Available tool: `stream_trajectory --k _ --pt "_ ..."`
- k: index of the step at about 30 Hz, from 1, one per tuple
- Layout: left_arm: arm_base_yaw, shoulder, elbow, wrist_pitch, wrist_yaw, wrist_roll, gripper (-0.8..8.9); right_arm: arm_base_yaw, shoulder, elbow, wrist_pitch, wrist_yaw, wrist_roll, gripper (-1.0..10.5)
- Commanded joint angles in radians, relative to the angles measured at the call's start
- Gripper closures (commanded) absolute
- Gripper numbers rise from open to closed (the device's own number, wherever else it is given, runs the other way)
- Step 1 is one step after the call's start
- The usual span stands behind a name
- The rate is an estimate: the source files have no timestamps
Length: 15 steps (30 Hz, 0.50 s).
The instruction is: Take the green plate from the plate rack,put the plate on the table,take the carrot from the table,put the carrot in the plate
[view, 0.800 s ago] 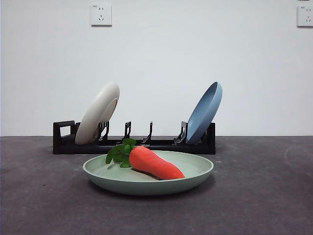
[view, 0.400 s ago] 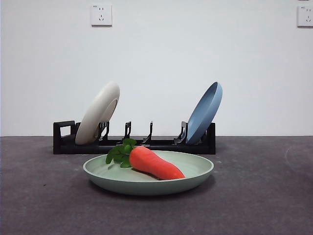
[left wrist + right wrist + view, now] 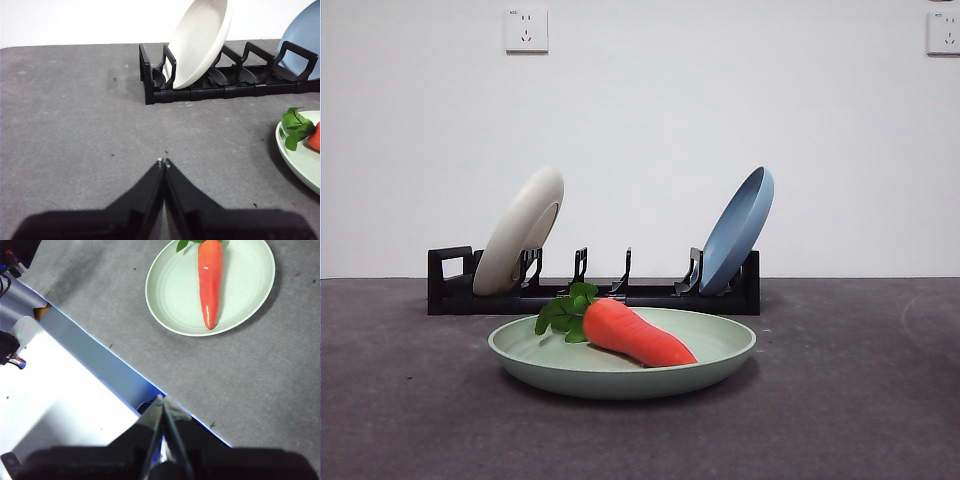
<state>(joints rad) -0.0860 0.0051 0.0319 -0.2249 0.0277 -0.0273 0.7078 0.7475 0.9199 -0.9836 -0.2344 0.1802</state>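
The green plate (image 3: pixel 620 368) lies flat on the table (image 3: pixel 860 400) in front of the plate rack (image 3: pixel 595 290). The carrot (image 3: pixel 635 334) rests inside it, leaves toward the rack. In the right wrist view the green plate (image 3: pixel 250 285) with the carrot (image 3: pixel 210 280) lies well beyond my right gripper (image 3: pixel 162 402), which is shut and empty above the table's edge. My left gripper (image 3: pixel 163 162) is shut on nothing over bare table, with the plate rack (image 3: pixel 225 85) ahead and the green plate (image 3: pixel 300 160) and carrot (image 3: pixel 315 142) at the side. Neither arm shows in the front view.
A cream-white plate (image 3: pixel 520 232) leans in the rack's left slot and a light blue plate (image 3: pixel 737 230) in its right slot. In the right wrist view, the table's edge with a white surface (image 3: pixel 55 385) and cables runs below the gripper.
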Motion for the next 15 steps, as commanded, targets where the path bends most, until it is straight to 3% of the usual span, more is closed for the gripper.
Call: stream_trajectory --k 1,10,14,15 --pt "0.003 -0.003 -0.013 0.000 0.000 -0.006 8.17 0.002 -0.003 -0.002 0.003 0.001 0.005 9.5" --pt "0.003 -0.003 -0.013 0.000 0.001 -0.006 8.16 0.002 -0.003 -0.002 0.003 0.002 0.002 9.5" --pt "0.003 -0.003 -0.013 0.000 0.001 -0.006 8.17 -0.013 -0.030 -0.002 0.002 0.008 -0.018 9.5" --pt "0.003 -0.003 -0.013 0.000 0.001 -0.006 8.17 -0.025 -0.049 -0.002 0.008 0.016 -0.064 9.5"
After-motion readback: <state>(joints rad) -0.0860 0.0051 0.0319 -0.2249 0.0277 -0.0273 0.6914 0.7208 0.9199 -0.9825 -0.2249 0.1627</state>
